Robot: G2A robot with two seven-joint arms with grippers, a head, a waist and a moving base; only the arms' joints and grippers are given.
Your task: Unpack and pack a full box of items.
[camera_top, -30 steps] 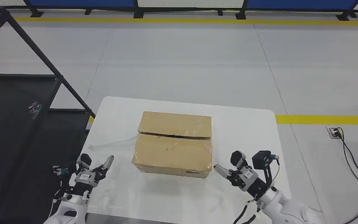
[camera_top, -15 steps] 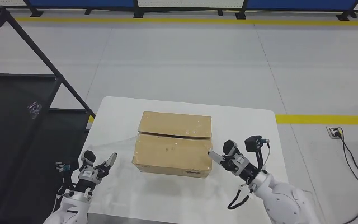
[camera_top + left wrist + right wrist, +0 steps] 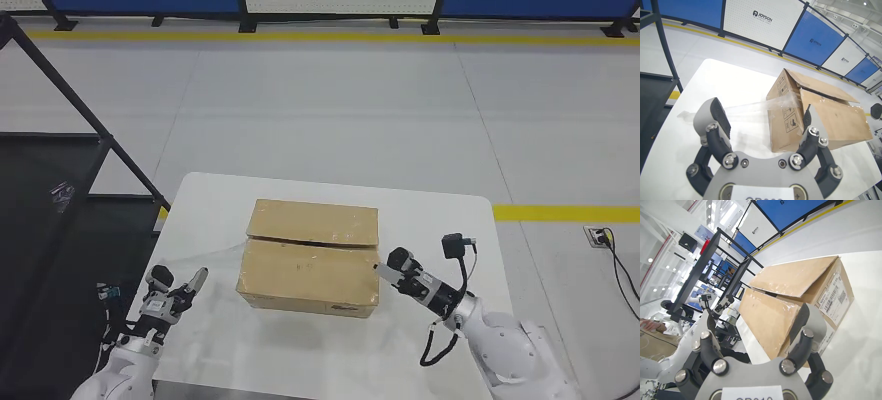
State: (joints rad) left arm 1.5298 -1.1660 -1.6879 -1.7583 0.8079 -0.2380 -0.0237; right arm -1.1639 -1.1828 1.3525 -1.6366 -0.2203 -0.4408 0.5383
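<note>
- Over the last second my right gripper (image 3: 392, 266) has edged a little closer to the box's (image 3: 312, 258) right end. The left gripper (image 3: 184, 287) has barely shifted.
- The right pincer is spread, with one finger by the box's right end and the other off its near side. I can't tell whether it touches.
- The left pincer is also spread and holds nothing, well off the box's left end.
- The box sits mid-table with its flaps down, the far flap riding slightly over the near one and leaving a dark gap. Its contents are hidden.
- A strip of clear tape (image 3: 745, 108) trails from the box's left end across the table (image 3: 440, 225).
- A white barcode label (image 3: 836, 298) is stuck on the box's right end, and black handling symbols (image 3: 789, 117) are printed on its left end.
- Beyond the box is pale floor with a yellow line (image 3: 560, 212). A black rack (image 3: 60, 90) stands to the box's left, and blue and white panels (image 3: 757, 20) stand farthest off.
</note>
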